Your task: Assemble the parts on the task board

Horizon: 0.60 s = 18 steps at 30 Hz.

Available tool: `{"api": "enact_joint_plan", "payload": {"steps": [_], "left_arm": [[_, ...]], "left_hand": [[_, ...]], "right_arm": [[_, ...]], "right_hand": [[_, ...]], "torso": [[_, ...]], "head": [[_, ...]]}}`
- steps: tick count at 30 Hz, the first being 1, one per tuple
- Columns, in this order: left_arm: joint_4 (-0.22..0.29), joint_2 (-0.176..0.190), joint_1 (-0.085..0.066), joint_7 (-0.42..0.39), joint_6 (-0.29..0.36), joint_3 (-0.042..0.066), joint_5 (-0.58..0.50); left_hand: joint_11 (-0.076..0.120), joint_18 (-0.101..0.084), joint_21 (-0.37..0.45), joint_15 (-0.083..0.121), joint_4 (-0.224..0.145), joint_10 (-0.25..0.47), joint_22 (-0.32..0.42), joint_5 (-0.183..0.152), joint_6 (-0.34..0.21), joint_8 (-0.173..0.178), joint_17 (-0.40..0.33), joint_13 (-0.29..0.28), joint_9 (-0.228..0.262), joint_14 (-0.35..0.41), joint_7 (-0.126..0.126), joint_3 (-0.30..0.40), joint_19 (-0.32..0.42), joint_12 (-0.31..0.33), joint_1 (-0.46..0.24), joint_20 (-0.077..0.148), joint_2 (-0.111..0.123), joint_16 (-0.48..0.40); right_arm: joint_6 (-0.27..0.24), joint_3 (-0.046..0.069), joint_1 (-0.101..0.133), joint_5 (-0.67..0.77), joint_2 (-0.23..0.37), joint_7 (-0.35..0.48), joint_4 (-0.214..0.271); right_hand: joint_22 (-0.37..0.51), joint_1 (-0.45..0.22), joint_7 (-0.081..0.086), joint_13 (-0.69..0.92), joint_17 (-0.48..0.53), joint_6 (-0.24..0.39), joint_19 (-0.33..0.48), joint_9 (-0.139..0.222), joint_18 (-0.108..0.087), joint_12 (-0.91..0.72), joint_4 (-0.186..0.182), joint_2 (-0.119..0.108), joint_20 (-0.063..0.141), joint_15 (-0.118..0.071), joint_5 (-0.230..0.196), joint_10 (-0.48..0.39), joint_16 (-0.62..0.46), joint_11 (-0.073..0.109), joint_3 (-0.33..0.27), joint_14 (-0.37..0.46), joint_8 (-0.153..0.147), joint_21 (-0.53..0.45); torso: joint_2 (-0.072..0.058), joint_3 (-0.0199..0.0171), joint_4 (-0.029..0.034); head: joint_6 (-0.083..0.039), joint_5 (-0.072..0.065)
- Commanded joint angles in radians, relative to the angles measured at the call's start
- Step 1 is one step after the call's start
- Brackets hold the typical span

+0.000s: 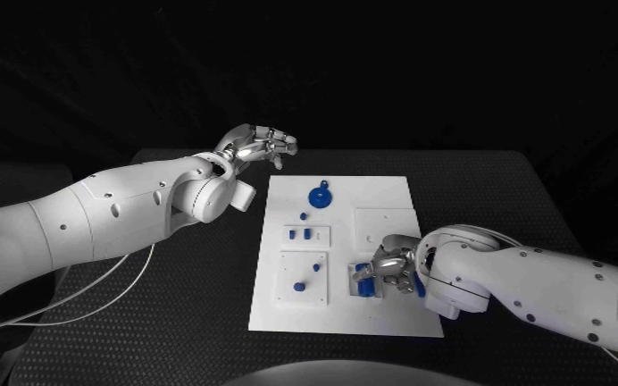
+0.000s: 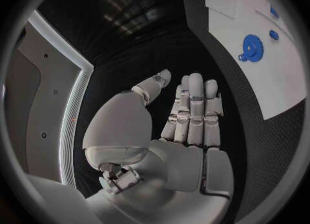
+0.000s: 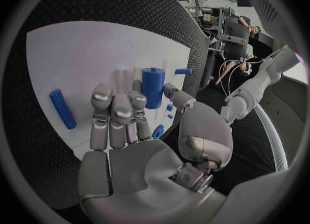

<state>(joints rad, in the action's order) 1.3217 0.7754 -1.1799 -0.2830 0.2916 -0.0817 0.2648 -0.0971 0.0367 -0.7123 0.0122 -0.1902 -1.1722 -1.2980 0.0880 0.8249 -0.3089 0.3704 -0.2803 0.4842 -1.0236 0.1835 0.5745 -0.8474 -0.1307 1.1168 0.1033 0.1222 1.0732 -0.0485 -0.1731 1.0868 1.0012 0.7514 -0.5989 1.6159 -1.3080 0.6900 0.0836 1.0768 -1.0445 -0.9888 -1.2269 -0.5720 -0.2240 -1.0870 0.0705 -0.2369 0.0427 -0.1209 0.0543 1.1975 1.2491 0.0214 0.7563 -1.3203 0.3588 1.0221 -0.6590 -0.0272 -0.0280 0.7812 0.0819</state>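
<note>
The left hand (image 1: 258,146) hovers off the far left corner of the flat white rectangular task board (image 1: 387,198), above the black table (image 1: 193,314). In the left wrist view its fingers (image 2: 192,110) lie straight and close together with nothing in them, and the flat blue gear-shaped part (image 2: 252,46) lies well ahead of them on the board.

Further right, small blue parts sit along the board's left half: the gear (image 1: 321,195) near the far edge, then short blue pegs (image 1: 300,234) in a raised white square, and a blue knob (image 1: 299,286) nearer the robot.

At the board's near right, the right hand (image 1: 393,265) hovers over a white holder with blue pieces in it. In the right wrist view its fingers (image 3: 119,110) reach side by side toward a blue cylinder (image 3: 153,86) lying flat between the fingertips and the thumb; a second blue cylinder (image 3: 62,108) lies flat on the board to one side. The right hand is by far the nearer, so the grasp is its work.

Whether the grip on the cylinder is firm I cannot tell. The thumb seems against it, opposite the fingers, so it looks held.
</note>
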Motion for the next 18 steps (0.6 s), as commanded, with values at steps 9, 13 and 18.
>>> {"api": "enact_joint_plan", "payload": {"steps": [9,13,18], "left_arm": [[0.003,0.001,-0.001,-0.004,-0.012,0.001,-0.005],[0.003,0.001,-0.001,-0.004,-0.012,0.001,-0.005],[0.003,0.001,-0.001,-0.004,-0.012,0.001,-0.005]], "left_hand": [[-0.003,0.011,0.006,-0.004,0.008,0.004,-0.002,0.003,-0.009,0.007,0.002,-0.001,0.001,0.0,0.0,0.001,-0.001,-0.006,-0.011,0.003,0.003,-0.005],[-0.003,0.011,0.006,-0.004,0.008,0.004,-0.002,0.003,-0.009,0.007,0.002,-0.001,0.001,0.0,0.0,0.001,-0.001,-0.006,-0.011,0.003,0.003,-0.005],[-0.003,0.011,0.006,-0.004,0.009,0.005,-0.002,0.003,-0.009,0.007,0.002,-0.001,0.001,0.0,0.0,0.001,-0.001,-0.006,-0.012,0.003,0.004,-0.005]], "right_arm": [[0.009,-0.002,-0.004,0.01,0.0,0.008,-0.001],[0.009,-0.002,-0.004,0.01,0.001,0.01,-0.002],[0.005,-0.002,-0.004,0.016,0.004,0.014,-0.001]], "right_hand": [[-0.006,-0.03,0.007,0.005,0.004,0.005,0.003,-0.007,-0.038,0.008,-0.002,-0.014,0.002,-0.005,-0.005,-0.004,-0.003,0.0,-0.045,0.005,-0.008,0.004],[-0.005,-0.039,0.007,0.007,0.004,0.007,0.005,-0.009,-0.038,0.01,0.002,-0.019,0.003,-0.005,-0.005,-0.006,-0.004,-0.001,-0.064,0.006,-0.01,0.004],[-0.004,-0.049,0.007,0.01,0.005,0.01,0.009,-0.015,-0.038,0.012,0.019,-0.014,0.005,-0.005,-0.005,-0.008,-0.005,0.0,-0.104,0.007,-0.014,0.003]], "torso": [[0.0,0.0006,0.0],[0.0,0.0003,0.0],[0.0,0.0003,-0.0005]], "head": [[0.001,0.003],[0.001,0.003],[0.001,0.004]]}}
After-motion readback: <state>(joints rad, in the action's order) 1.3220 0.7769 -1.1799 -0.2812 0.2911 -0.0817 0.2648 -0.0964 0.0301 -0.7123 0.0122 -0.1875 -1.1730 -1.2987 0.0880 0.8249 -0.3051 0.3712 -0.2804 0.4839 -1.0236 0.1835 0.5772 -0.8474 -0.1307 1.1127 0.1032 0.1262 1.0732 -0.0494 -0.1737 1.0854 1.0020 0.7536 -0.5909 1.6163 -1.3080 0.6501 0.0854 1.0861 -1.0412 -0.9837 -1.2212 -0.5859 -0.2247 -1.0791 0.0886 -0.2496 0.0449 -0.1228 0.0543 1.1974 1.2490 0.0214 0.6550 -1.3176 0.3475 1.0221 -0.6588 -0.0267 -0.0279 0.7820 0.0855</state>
